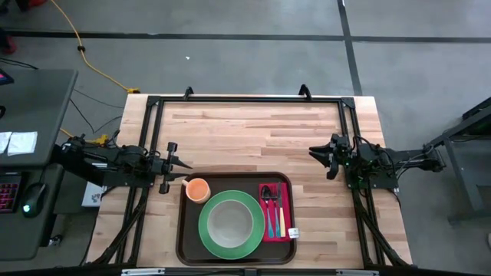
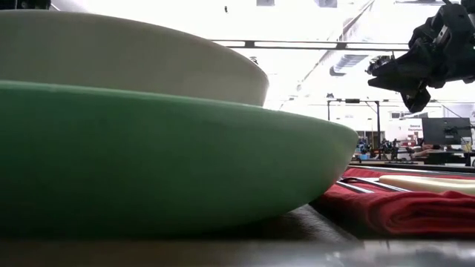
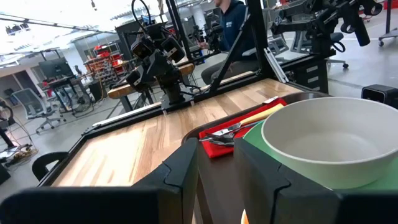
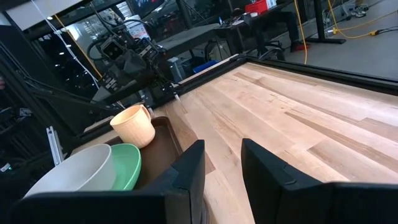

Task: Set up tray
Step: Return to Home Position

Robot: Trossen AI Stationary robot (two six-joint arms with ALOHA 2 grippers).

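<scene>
Brown plastic marks the tray (image 1: 186, 234), which lies at the middle of the tabletop's (image 1: 261, 130) front edge, its long side along that edge. At its centre sits a green plate (image 1: 205, 228) with a pale bowl (image 1: 230, 221) resting in it. Toward the tray's right end a red napkin (image 1: 288, 201) lies flat, carrying cutlery side by side, among it a yellow knife (image 1: 281, 223). At the tray's far left corner a pale orange cup (image 1: 198, 189) stands upright.

Just beyond that corner, the left gripper (image 1: 184, 165) hovers on the tabletop's left side, pointing toward the centre. Its tips are close to the cup but apart from it and from the tray. Its fingers (image 3: 180, 180) stand apart with a clear gap, holding nothing. The right gripper (image 1: 315, 152) hangs on the tabletop's right side, a little farther back, apart from the tray's far right corner and pointing inward. Its fingers (image 4: 186, 180) are likewise parted and empty. Farthest off, light wooden boards run to the back edge, bordered by a black metal frame (image 1: 245, 98).
</scene>
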